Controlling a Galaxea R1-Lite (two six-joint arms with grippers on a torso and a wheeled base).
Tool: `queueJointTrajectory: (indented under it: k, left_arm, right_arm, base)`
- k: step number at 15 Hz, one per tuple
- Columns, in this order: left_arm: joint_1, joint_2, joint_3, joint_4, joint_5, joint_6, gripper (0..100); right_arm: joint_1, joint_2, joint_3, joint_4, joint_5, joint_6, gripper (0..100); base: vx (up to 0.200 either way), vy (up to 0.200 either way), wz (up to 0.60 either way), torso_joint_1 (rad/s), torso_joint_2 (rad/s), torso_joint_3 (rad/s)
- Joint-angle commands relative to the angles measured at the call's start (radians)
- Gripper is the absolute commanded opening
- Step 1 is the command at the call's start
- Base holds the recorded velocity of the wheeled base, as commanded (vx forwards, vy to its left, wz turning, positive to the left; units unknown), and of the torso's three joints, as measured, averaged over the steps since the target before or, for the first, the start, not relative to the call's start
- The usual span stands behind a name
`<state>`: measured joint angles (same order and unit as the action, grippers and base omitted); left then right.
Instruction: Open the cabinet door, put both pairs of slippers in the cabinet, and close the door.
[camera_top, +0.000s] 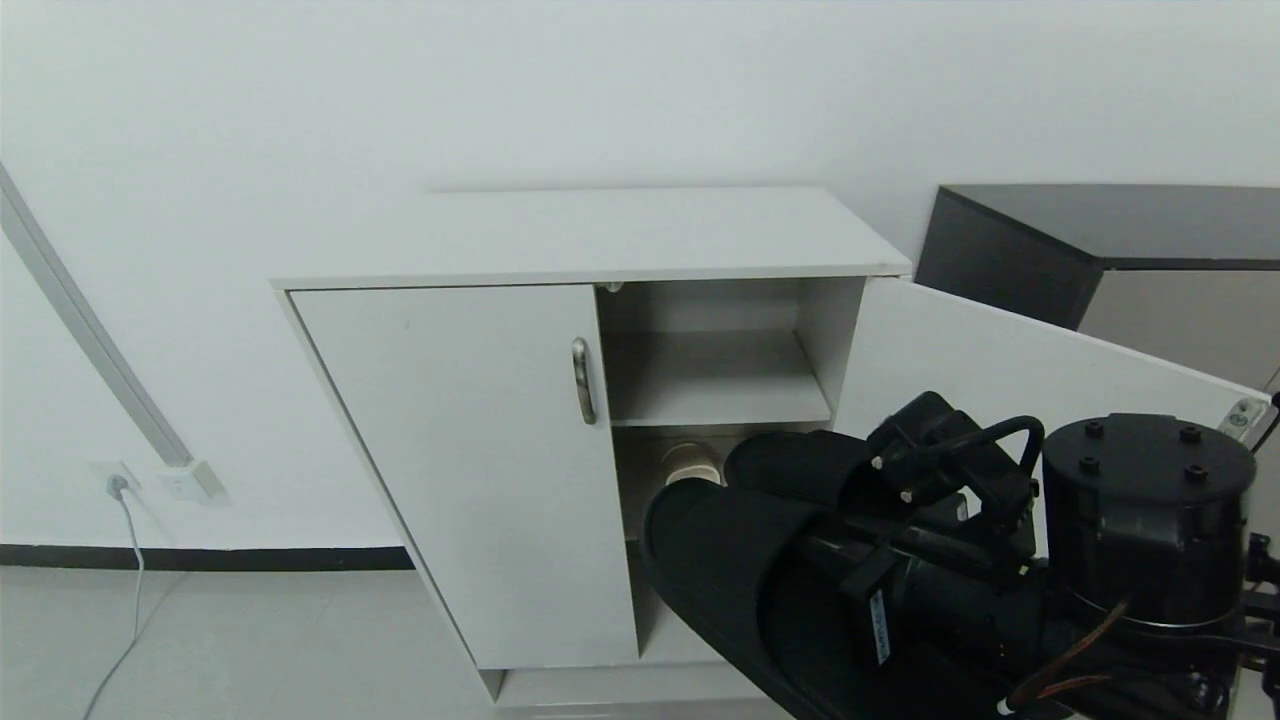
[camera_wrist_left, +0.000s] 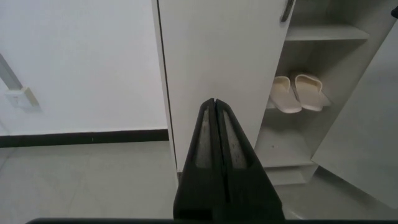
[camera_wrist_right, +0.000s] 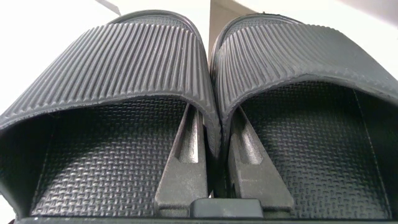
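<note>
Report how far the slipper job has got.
Done: the right cabinet door stands open, and the cream slippers lie on a shelf inside. In hand: the right end effector is clamped on the black slippers, pinching their inner sides together in front of the open compartment. Left: set the black pair inside, then close that door; the left cabinet door is shut.

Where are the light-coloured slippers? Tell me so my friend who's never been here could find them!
Find the white cabinet against the wall, its right door swung open. Inside, below the top shelf, the cream pair of slippers lies side by side. They are pale and lie in the cabinet, unlike the black slippers clamped in the right gripper.
</note>
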<state>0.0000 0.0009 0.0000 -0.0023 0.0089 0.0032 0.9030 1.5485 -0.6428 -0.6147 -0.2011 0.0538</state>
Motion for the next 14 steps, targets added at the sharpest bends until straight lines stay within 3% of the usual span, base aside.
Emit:
queueJointTrajectory:
  k: [1, 10, 14]
  left_arm:
    - [0.0, 0.001, 0.0, 0.001, 0.0, 0.0, 0]
    - [0.0, 0.001, 0.0, -0.001, -0.001, 0.0, 0]
    - [0.0, 0.001, 0.0, -0.001, -0.001, 0.0, 0]
  right_arm:
    - [0.001, 0.002, 0.0, 0.0, 0.0, 0.0, 0]
    - [0.001, 0.002, 0.005, 0.0, 0.0, -0.002, 0]
    - [0.001, 0.018, 0.008, -0.022, 0.0, -0.002, 0]
  base:
    - [0.0, 0.0, 0.0, -0.129, 0.47, 0.334]
    - [0.0, 0.0, 0.0, -0.079, 0.45, 0.366]
    - [0.0, 0.0, 0.0, -0.005, 0.16, 0.159]
